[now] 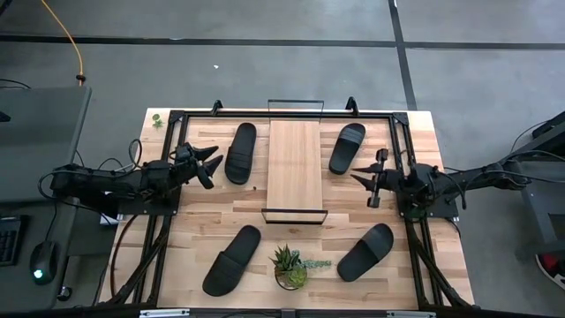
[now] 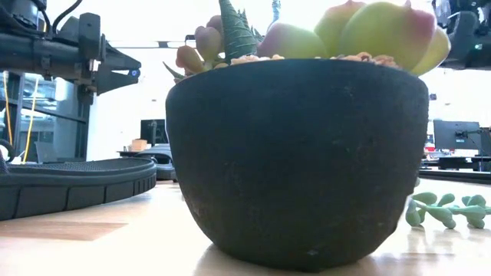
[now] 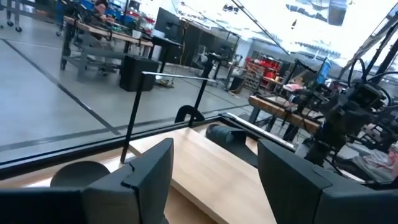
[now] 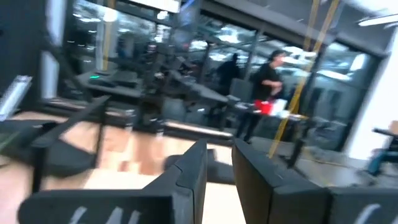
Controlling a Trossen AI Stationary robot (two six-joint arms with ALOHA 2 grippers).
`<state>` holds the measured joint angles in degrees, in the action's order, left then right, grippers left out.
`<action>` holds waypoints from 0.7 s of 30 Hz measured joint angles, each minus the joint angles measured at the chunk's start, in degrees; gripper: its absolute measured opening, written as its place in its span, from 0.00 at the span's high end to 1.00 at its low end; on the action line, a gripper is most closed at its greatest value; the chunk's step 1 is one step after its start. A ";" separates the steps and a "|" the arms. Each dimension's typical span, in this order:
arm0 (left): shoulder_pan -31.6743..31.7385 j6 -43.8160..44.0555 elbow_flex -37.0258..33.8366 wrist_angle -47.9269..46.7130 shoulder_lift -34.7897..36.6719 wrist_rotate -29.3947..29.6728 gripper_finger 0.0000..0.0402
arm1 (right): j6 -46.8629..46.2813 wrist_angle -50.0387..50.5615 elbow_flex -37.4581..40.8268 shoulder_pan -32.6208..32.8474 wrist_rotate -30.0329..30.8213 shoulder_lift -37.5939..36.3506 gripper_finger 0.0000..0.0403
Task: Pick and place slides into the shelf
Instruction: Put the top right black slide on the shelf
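Note:
Four black slides lie flat on their soles on the table: far left [image 1: 240,152], far right [image 1: 347,147], near left [image 1: 232,260], near right [image 1: 365,252]. The light-wood shelf [image 1: 294,170] with black wire ends stands in the middle between them. My left gripper [image 1: 210,165] hovers open beside the far-left slide, pointing level toward the shelf board [image 3: 205,168]. Right of the shelf, my right gripper [image 1: 362,180] hovers near the far-right slide. Its fingers [image 4: 193,171] stand a narrow gap apart with nothing between them.
A succulent in a dark pot [image 1: 290,267] stands near the front edge between the two near slides and fills the low view [image 2: 298,153]. A black metal frame [image 1: 177,115] runs around the table. A person [image 4: 264,81] stands in the room beyond.

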<state>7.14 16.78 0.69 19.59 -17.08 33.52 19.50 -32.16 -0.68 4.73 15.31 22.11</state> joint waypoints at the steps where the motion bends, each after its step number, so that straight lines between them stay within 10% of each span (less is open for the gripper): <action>1: 0.00 0.02 0.00 0.00 -0.01 0.00 0.46 | 0.58 -0.31 0.00 0.00 1.03 0.00 0.83; 21: 0.00 6.03 0.00 1.77 0.00 -4.61 0.46 | -7.08 39.19 -20.85 0.02 15.35 6.50 0.83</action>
<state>7.14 22.80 0.69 21.37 -17.08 28.91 12.42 7.03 -21.53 4.75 30.65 28.61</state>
